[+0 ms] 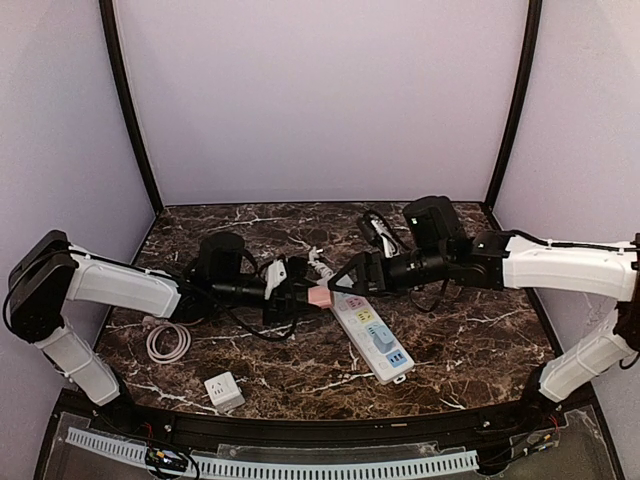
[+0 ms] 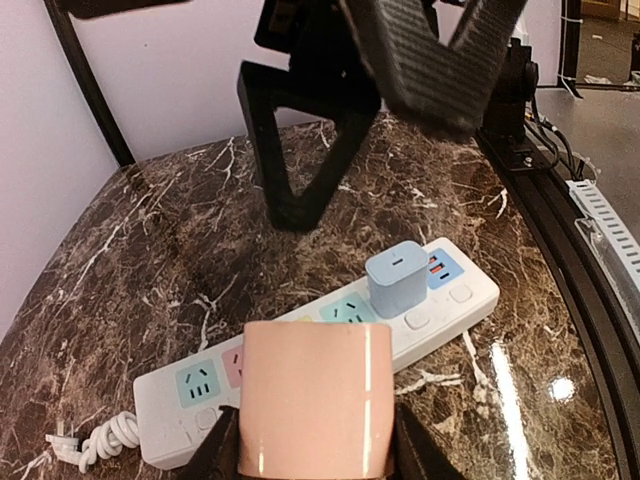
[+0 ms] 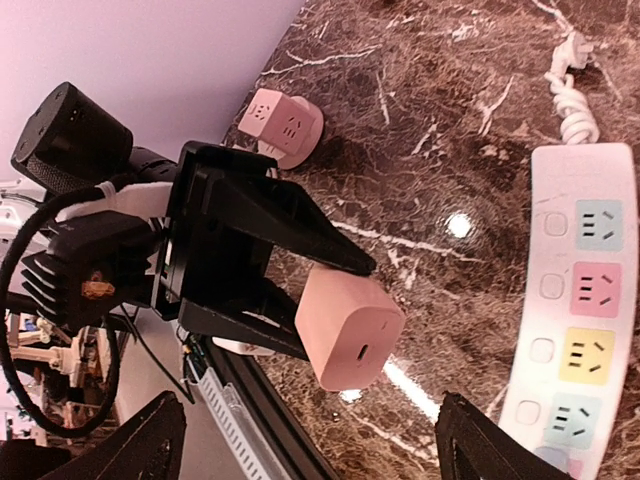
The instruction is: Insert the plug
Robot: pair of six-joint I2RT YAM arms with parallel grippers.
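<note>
Pink plug (image 2: pixel 318 390) is clamped by the left gripper (image 2: pixel 318 445), prongs hidden; the right gripper (image 3: pixel 315 445) is spread wide, fingertips (image 3: pixel 150 445) cropped.

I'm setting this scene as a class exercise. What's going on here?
The left tool grips a pink plug and holds it close to the white strip, not yet in any socket. The right tool is open and empty, hovering over the strip and facing the plug. A blue charger already sits in one socket; several other sockets are free.
</note>
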